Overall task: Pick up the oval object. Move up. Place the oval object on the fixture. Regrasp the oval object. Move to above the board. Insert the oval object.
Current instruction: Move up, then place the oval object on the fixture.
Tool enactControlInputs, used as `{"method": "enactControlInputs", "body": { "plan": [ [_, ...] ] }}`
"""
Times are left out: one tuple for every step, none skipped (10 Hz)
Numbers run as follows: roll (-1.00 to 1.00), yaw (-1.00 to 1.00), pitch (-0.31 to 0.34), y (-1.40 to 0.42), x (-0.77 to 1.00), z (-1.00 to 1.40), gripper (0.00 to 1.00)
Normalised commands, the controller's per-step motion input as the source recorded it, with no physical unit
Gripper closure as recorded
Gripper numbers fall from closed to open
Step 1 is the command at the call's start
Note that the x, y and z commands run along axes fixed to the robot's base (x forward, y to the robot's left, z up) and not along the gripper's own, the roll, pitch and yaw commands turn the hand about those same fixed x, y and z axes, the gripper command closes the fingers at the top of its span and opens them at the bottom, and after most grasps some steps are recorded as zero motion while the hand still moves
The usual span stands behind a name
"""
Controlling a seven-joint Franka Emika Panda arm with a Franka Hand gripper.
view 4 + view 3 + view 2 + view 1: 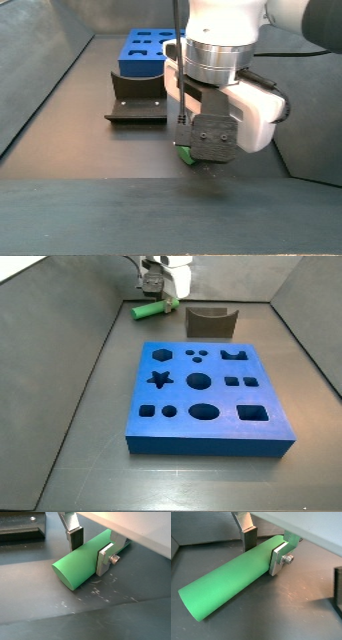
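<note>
One oval object (228, 582), bright green, lies on the dark floor, its rounded end nearest in both wrist views. One gripper (263, 548), mine, straddles its far half, two silver fingers (278, 560) pressed against its sides, clamped on it. One fixture (210, 322), dark and notched, stands just beside it, apart. One blue board (207, 398), thirteen cut-outs counted, lies well clear of both.

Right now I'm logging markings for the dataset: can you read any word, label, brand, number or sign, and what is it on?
None: no readable text on the oval object, the end effector straddling it, the fixture or the board.
</note>
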Motion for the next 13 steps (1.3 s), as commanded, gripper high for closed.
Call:
{"method": "enactControlInputs", "body": {
  "plan": [
    [0.00,0.00,0.000,0.00,0.00,0.83,1.00],
    [0.00,-0.02,0.009,-0.03,0.02,0.79,1.00],
    [0.01,-0.02,0.038,-0.02,0.00,0.66,1.00],
    [0.02,-0.02,0.061,-0.01,-0.01,0.53,1.00],
    [0.03,-0.02,0.070,-0.01,0.00,0.44,1.00],
    [0.05,-0.02,0.079,-0.01,-0.01,0.25,1.00],
    [0.00,0.00,0.000,0.00,0.00,1.00,1.00],
    [0.01,0.01,0.004,0.00,0.00,1.00,1.00],
    [0.01,0.00,0.029,0.00,-0.01,1.00,1.00],
    [0.02,0.00,0.039,0.00,-0.01,1.00,1.00],
    [0.04,-0.02,0.050,0.00,-0.02,1.00,1.00],
    [0.06,-0.02,0.061,0.00,-0.02,1.00,1.00],
    [0.08,-0.02,0.070,0.00,-0.03,1.00,1.00]
  ]
}}
